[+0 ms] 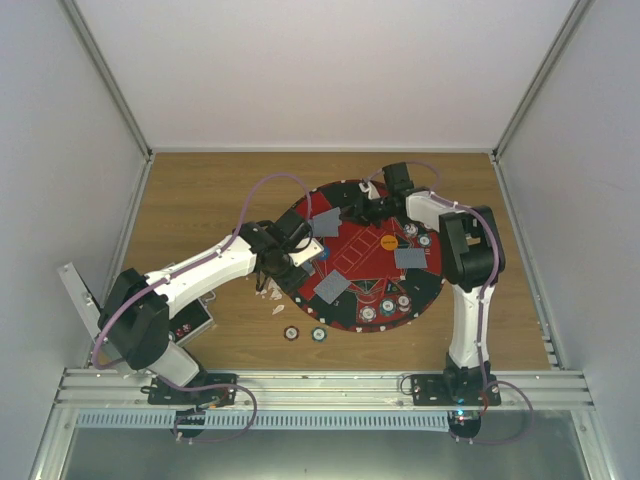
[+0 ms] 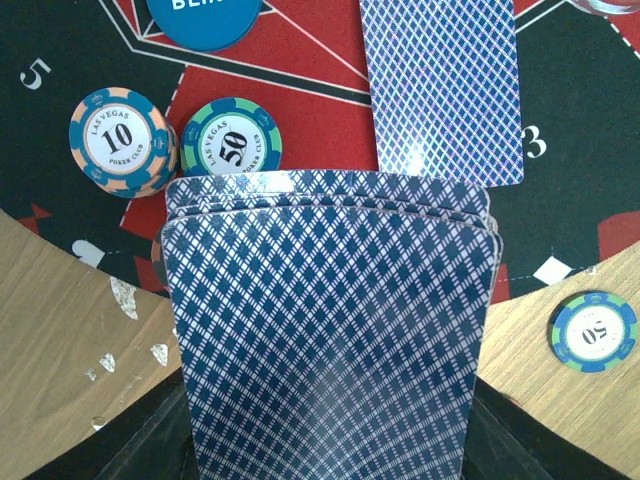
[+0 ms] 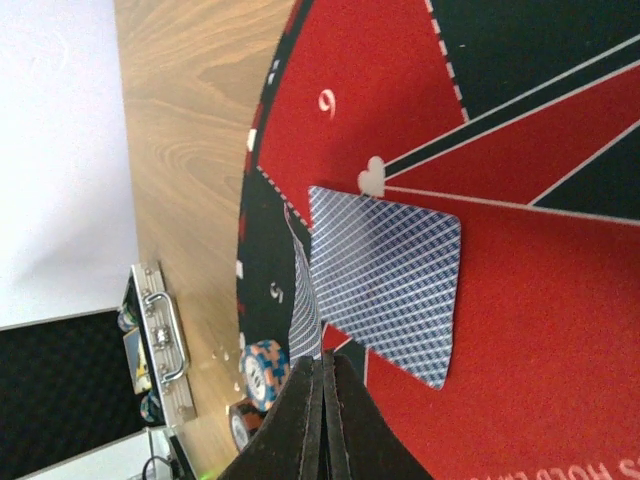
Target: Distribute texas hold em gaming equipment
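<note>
Dealing partway done, deck in hand
Three cards (image 1: 410, 258) lie face down on the mat (image 1: 352, 255) with chips (image 1: 387, 305) at several seats; left fingers (image 1: 296, 240) pinch the deck (image 2: 330, 330) at centre left (two stray chips (image 1: 291, 333) wait on the tabletop (image 1: 200, 200)), right fingers (image 3: 305, 420) pinch a card over the mat's upper part

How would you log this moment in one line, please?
left gripper: shut on stack of blue-backed playing cards | right gripper: shut on playing card, by face-down card on round red-and-black mat
</note>
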Controlling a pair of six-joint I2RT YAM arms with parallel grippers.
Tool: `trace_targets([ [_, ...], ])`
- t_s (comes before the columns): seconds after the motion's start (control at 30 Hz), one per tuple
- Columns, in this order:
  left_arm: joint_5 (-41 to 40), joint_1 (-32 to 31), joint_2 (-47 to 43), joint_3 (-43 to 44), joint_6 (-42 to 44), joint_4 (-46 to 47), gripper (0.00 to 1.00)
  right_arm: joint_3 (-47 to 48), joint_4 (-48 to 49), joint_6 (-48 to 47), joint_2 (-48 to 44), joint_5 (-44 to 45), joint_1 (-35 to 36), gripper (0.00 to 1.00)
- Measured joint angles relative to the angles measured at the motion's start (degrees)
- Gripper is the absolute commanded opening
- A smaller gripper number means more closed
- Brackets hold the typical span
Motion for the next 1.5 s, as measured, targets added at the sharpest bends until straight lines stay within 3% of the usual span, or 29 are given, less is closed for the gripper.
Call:
trace_targets([
  [0.63, 0.04, -0.02, 0.0, 0.0, 0.02, 0.02, 0.58, 2.36, -1.07, -0.07, 5.29, 5.81, 0.48, 0.02],
  [0.8, 0.02, 0.0, 0.0, 0.0, 0.02, 0.02, 0.58, 2.36, -1.6, -0.76, 5.29, 6.56, 0.48, 0.13],
  [0.97, 0.02, -0.02, 0.0, 0.0, 0.02, 0.02, 0.58, 2.36, -2.27, -1.9, 5.29, 7.96, 0.48, 0.36],
  [1.07, 0.02, -0.02, 0.0, 0.0, 0.02, 0.02, 0.58, 2.32, -2.78, -3.17, 4.55, 8.68, 0.57, 0.56],
  [1.23, 0.0, 0.0, 0.0, 0.0, 0.02, 0.02, 0.58, 1.73, -5.79, -7.34, 0.44, 12.22, 0.76, 0.71],
  [1.37, 0.0, -0.02, 0.0, 0.0, 0.04, 0.02, 0.58, 0.76, -10.14, -12.87, -5.62, 11.67, 0.83, 0.82],
  [1.5, 0.0, 0.0, 0.0, 0.0, 0.04, 0.02, 0.58, 0.79, -16.11, -19.52, -10.4, 4.44, 1.84, 0.83],
])
